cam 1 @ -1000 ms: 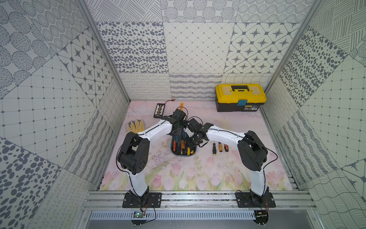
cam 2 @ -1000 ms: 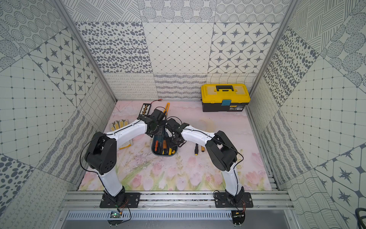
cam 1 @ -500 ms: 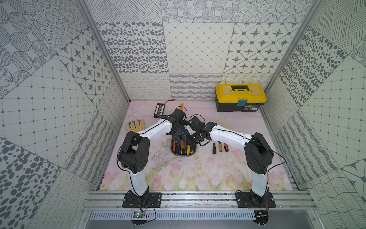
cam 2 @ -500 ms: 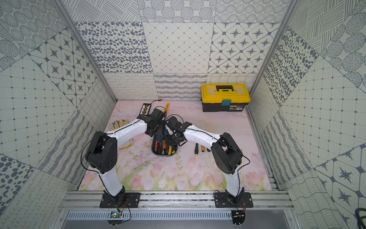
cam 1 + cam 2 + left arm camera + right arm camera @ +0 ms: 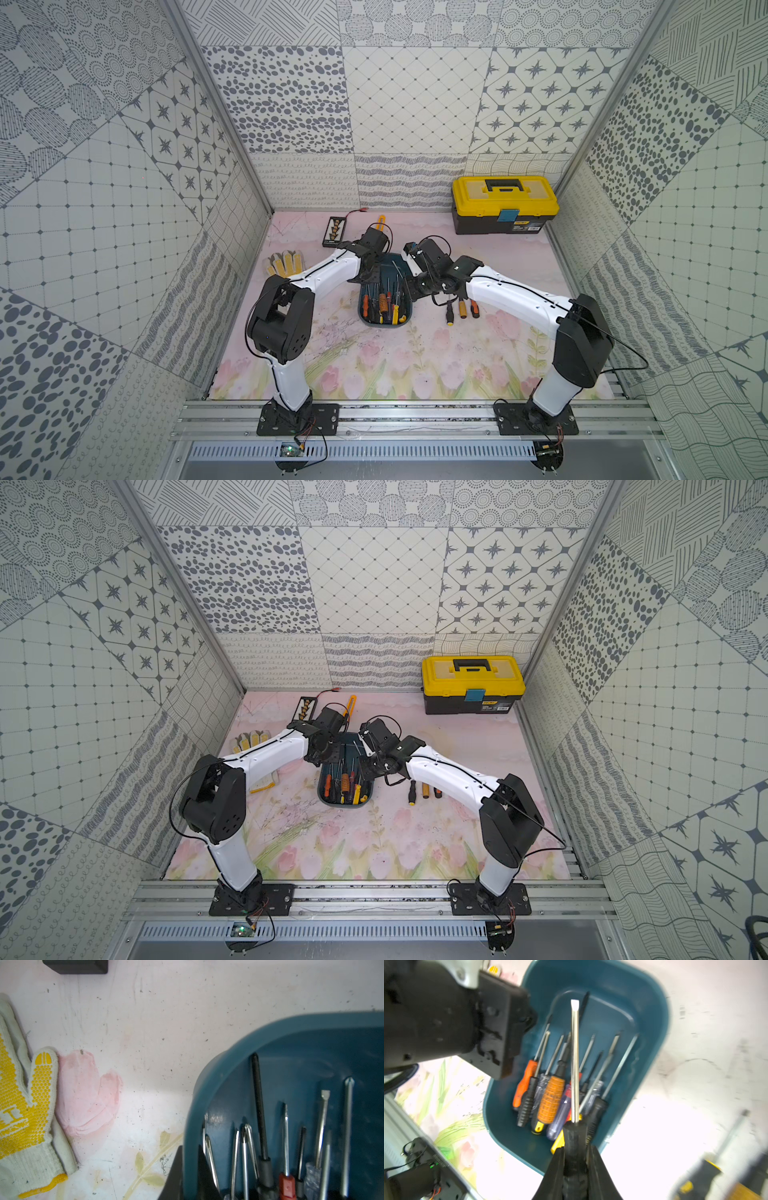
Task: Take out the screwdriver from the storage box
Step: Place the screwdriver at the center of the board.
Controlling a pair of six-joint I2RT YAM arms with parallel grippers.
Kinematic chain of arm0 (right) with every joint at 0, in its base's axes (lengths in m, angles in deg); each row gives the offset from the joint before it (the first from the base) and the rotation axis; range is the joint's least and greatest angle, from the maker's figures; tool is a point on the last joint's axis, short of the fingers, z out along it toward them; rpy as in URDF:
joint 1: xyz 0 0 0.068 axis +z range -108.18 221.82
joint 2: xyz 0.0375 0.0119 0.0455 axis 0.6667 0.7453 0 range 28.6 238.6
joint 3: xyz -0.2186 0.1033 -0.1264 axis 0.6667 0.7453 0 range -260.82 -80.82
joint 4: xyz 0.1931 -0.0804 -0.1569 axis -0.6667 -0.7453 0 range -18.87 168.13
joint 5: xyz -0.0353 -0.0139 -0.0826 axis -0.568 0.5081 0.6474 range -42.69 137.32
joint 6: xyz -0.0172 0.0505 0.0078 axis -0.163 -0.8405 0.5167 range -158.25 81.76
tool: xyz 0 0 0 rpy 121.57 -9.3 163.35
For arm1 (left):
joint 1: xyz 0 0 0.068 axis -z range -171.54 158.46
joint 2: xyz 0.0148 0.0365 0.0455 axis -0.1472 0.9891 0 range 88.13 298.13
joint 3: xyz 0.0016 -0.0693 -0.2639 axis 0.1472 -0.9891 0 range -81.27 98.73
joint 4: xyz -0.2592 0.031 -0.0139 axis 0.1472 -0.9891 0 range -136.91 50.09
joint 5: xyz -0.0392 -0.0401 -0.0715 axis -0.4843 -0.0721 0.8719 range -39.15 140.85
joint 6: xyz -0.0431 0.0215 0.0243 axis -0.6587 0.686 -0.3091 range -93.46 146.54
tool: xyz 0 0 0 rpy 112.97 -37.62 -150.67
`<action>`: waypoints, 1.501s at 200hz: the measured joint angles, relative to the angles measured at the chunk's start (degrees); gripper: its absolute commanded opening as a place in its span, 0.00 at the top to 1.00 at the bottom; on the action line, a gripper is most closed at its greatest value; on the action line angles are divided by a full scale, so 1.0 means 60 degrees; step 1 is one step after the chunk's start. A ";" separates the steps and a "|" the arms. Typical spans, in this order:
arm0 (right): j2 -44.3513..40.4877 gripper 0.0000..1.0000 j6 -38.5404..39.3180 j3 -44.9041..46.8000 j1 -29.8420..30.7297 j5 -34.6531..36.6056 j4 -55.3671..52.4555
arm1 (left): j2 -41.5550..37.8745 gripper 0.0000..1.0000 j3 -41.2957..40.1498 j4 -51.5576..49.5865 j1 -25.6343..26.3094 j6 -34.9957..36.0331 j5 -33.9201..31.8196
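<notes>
- Between the jaws of the right gripper (image 5: 576, 1164) sits the black ribbed handle of a flat-blade screwdriver (image 5: 574, 1059); the jaws stand narrow, clamped on both sides of the handle.
- The grip is taken at the handle, probably because the ribbing resists slipping and the shaft stays free of the other tools.
- The screwdriver has a long bright steel shaft with a flat tip. It is raised above the remaining tools, over the storage box (image 5: 652, 1028).
- The left gripper (image 5: 190, 1176) is closed on the rim of the storage box, judged to be bracing it against movement during extraction.
- The storage box is a shallow teal bin with rounded corners. It holds many screwdrivers with orange, black, clear and yellow handles.
- Three screwdrivers (image 5: 461, 309) lie on the mat beside the box.
</notes>
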 measured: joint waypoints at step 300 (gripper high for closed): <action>0.0801 1.00 0.1071 0.2535 -0.4116 0.2288 -0.1155 | 0.0000 1.00 0.0000 -0.0007 -0.0007 -0.0018 0.0004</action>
